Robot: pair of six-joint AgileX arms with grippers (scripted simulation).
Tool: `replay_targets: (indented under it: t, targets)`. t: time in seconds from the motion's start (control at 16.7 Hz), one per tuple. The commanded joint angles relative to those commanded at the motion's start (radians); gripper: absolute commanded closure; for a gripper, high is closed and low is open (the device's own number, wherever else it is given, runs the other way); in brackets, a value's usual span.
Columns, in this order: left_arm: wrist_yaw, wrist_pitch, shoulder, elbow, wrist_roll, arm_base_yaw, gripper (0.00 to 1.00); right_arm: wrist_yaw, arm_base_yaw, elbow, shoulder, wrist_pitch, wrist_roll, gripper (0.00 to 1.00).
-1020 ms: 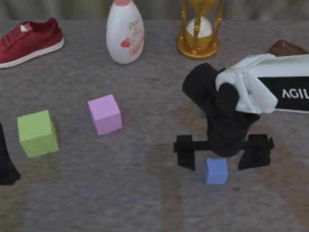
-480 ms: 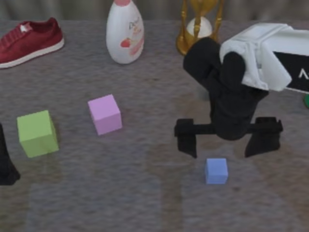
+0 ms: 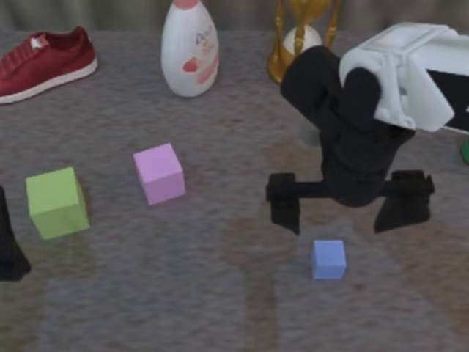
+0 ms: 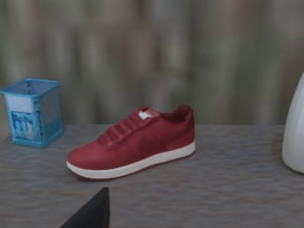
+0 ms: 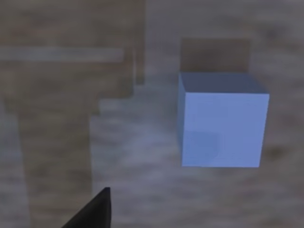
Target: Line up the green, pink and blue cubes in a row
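The lime-green cube (image 3: 56,202) rests near the table's left side, and the pink cube (image 3: 159,173) sits a little to its right and farther back. Alone at the front right lies the small blue cube (image 3: 328,259), which fills the right wrist view as blue cube (image 5: 222,121). My right gripper (image 3: 343,216) hangs open above the table just behind the blue cube, holding nothing; one fingertip (image 5: 97,209) shows in its wrist view. At the table's left edge my left gripper (image 3: 9,257) stays parked beside the green cube, open and with nothing in it.
Along the back stand a red shoe (image 3: 45,61), a white lotion bottle (image 3: 190,48) and a gold hourglass (image 3: 297,44). A dark green object (image 3: 464,152) peeks in at the right edge. A blue pen holder (image 4: 32,112) stands beyond the shoe.
My right gripper, open throughout, has risen and drawn back from the blue cube, which stays where it was. The other cubes and the left arm have not moved.
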Motion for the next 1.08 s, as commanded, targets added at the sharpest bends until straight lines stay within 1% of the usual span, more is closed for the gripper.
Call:
replay_targets:
  t: [0.18,0.3,0.6,0.78,0.96,1.08]
  targets:
    - [0.021,-0.056,0.082,0.083,0.037,-0.026,0.00,-0.004,0.010,-0.068,-0.075,0.046,-0.029,0.00]
    - [0.039,-0.125,0.183,0.177,0.080,-0.053,0.00,-0.008,0.015,-0.144,-0.167,0.097,-0.061,0.00]
    - [0.090,-0.401,0.585,0.499,0.229,-0.139,0.00,-0.017,-0.009,-0.418,-0.529,0.284,-0.176,0.00]
    - [0.118,-0.612,0.900,0.717,0.332,-0.196,0.00,-0.025,-0.062,-0.626,-0.803,0.421,-0.261,0.00]
    - [0.132,-0.820,1.237,0.943,0.433,-0.246,0.00,-0.034,-0.145,-0.843,-1.084,0.564,-0.349,0.00]
    - [0.130,-0.945,1.458,1.100,0.499,-0.276,0.00,-0.037,-0.214,-0.979,-1.259,0.657,-0.406,0.00]
